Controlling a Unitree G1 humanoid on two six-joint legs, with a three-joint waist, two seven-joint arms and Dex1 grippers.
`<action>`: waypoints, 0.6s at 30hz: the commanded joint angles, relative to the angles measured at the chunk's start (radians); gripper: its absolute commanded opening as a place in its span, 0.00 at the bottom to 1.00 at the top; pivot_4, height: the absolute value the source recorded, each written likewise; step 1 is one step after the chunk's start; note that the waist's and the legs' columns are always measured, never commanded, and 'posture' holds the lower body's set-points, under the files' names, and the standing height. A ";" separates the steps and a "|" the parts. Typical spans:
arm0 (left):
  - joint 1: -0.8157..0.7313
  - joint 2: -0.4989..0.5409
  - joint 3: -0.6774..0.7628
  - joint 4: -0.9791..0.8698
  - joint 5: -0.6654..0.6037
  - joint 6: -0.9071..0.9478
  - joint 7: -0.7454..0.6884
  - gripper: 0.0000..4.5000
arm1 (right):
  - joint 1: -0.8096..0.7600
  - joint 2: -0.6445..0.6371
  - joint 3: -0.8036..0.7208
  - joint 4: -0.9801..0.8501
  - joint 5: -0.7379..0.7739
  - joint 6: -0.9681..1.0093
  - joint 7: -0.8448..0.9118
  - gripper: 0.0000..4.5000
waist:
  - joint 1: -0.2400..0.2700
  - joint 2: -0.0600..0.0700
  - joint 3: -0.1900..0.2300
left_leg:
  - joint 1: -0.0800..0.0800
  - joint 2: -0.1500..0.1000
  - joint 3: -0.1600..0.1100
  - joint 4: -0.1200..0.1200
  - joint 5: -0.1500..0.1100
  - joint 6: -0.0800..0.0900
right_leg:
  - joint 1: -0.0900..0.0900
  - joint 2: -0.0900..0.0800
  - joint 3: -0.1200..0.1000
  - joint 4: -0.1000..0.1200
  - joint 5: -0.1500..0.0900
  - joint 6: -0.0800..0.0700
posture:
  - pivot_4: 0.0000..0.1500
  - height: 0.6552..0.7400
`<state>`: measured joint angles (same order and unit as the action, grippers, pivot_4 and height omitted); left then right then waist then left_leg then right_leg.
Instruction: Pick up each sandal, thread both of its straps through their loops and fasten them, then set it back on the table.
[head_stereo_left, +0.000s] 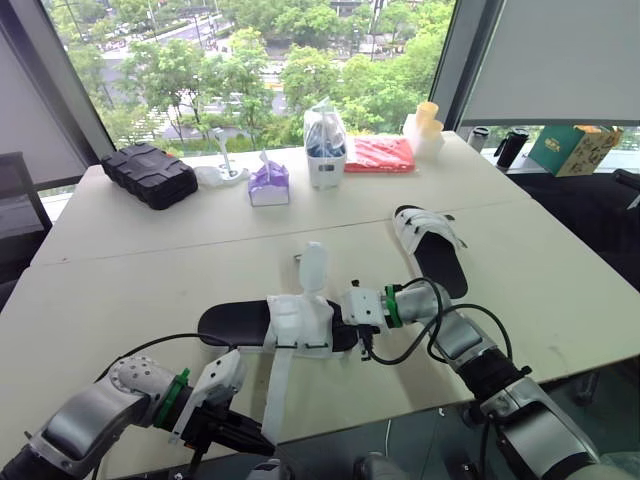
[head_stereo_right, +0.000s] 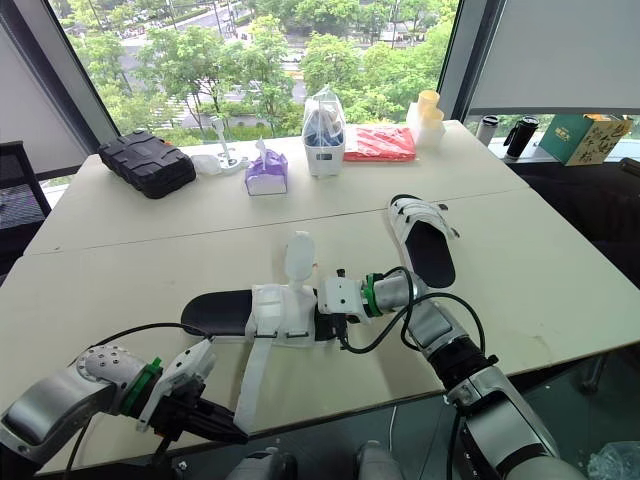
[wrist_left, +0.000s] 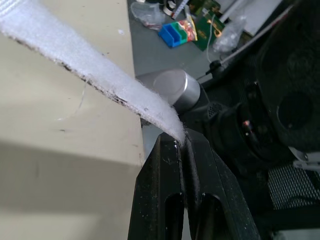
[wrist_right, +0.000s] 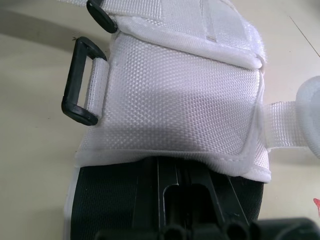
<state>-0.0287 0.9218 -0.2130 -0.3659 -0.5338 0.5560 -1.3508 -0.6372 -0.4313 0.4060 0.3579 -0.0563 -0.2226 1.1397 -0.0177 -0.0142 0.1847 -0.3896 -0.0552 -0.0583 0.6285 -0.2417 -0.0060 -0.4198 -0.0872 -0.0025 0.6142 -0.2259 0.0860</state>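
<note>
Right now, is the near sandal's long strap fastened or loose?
Loose: the strap trails over the table edge, its tip pinched in the left tool.

Sandal (head_stereo_left: 232, 322) (strap (head_stereo_left: 277, 395) loose) on table (head_stereo_left: 120, 270)

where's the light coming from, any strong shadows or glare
Left eye view: daylight enters through the window behind the table, no glare on it; right wrist view: a soft shadow lies on the table beside the sandal's black loop.

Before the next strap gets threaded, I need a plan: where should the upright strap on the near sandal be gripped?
Pinch the upright strap at its free rounded tip, from above: it stands off the near sandal, tip highest and unobstructed.
</note>
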 joint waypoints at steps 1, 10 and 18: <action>-0.021 0.000 0.043 -0.025 -0.047 -0.003 -0.025 0.01 | 0.013 0.000 0.028 0.037 -0.039 0.024 0.002 0.00 | 0.000 0.000 0.000 | 0.000 0.000 0.000 0.000 0.000 0.000 | 0.000 0.000 0.000 0.000 0.000 0.000 | 1.00 1.00; -0.306 -0.063 0.246 0.097 -0.325 0.229 0.052 0.01 | 0.010 -0.004 0.026 0.049 -0.042 0.014 0.000 0.00 | -0.001 0.000 0.000 | 0.000 0.000 0.000 0.003 0.000 0.000 | 0.002 0.002 -0.002 0.000 0.000 0.001 | 1.00 1.00; -0.499 -0.199 0.251 0.347 -0.348 0.387 0.200 0.01 | -0.002 0.003 0.029 0.061 -0.044 0.008 -0.007 0.00 | -0.002 -0.001 0.000 | 0.000 0.000 -0.001 0.004 0.001 -0.001 | 0.001 0.005 -0.001 0.003 0.003 0.005 | 1.00 1.00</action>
<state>-0.5036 0.7236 0.0096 -0.0416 -0.8821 0.9364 -1.1695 -0.6498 -0.4235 0.4110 0.3792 -0.0569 -0.2285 1.1326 -0.0199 -0.0149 0.1850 -0.3894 -0.0553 -0.0589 0.6323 -0.2405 -0.0072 -0.4185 -0.0818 -0.0035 0.6175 -0.2233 0.0906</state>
